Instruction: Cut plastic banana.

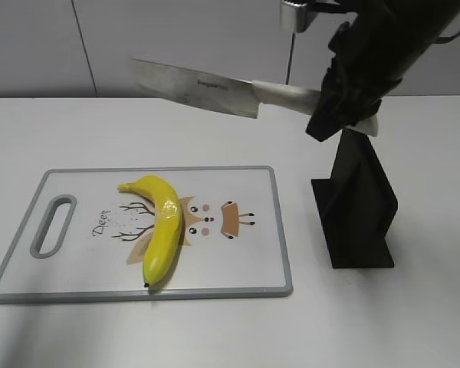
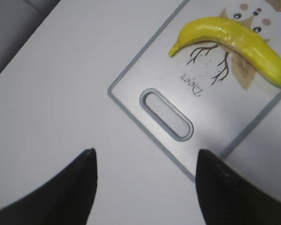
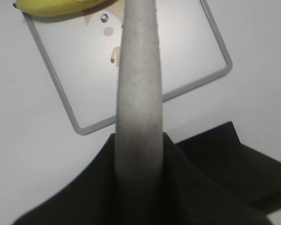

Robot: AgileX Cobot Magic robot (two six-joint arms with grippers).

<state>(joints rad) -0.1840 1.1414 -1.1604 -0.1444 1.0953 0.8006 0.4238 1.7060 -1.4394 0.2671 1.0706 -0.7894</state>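
Observation:
The plastic banana point(image 1: 162, 228) lies whole on the white cutting board point(image 1: 77, 268) with a grey rim and a deer drawing. It also shows in the left wrist view point(image 2: 239, 38) and at the top edge of the right wrist view point(image 3: 56, 6). My right gripper point(image 1: 339, 98) is shut on the white handle of a cleaver knife point(image 1: 195, 87), held in the air above and behind the board, blade pointing left. In the right wrist view the handle point(image 3: 139, 93) runs up between the jaws. My left gripper point(image 2: 145, 161) is open and empty over the table, near the board's handle slot point(image 2: 166, 115).
A black knife stand point(image 1: 358, 207) stands on the white table right of the board, under my right arm; it also shows in the right wrist view point(image 3: 234, 159). A grey wall runs behind the table.

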